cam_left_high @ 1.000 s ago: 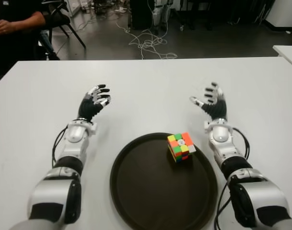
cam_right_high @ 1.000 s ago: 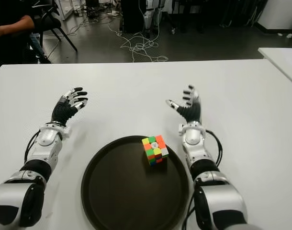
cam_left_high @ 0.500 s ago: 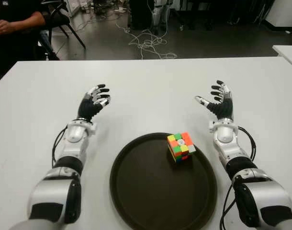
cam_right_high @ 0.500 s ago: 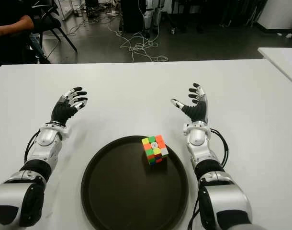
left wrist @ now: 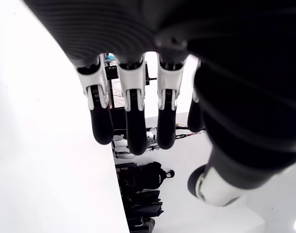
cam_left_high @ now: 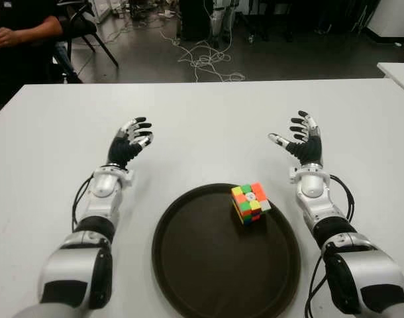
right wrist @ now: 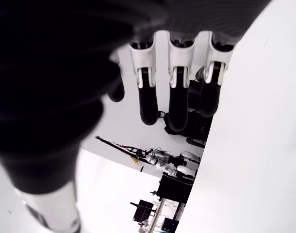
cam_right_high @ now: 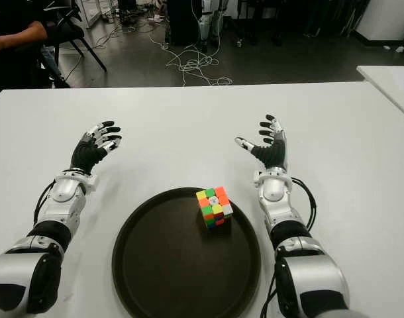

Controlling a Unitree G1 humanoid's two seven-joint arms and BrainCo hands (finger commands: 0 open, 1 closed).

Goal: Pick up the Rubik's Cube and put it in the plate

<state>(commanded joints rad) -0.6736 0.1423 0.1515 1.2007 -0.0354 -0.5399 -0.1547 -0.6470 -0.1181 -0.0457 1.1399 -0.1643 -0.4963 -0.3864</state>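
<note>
The Rubik's Cube [cam_left_high: 250,203] sits inside the dark round plate [cam_left_high: 202,265], near its far right rim, turned slightly at an angle. My right hand [cam_left_high: 300,140] is over the white table just beyond and to the right of the plate, its fingers spread and holding nothing. My left hand [cam_left_high: 131,137] is to the left of the plate, fingers relaxed and empty. Both wrist views show only extended fingers [left wrist: 130,127] [right wrist: 177,104] with nothing between them.
The white table [cam_left_high: 202,119] stretches wide around the plate. Beyond its far edge are a floor with cables [cam_left_high: 205,59], a chair and a seated person [cam_left_high: 20,30] at the far left. Another white table corner [cam_left_high: 397,69] shows at the right.
My right hand has barely moved, fingers staying spread. The cube and left hand have not moved.
</note>
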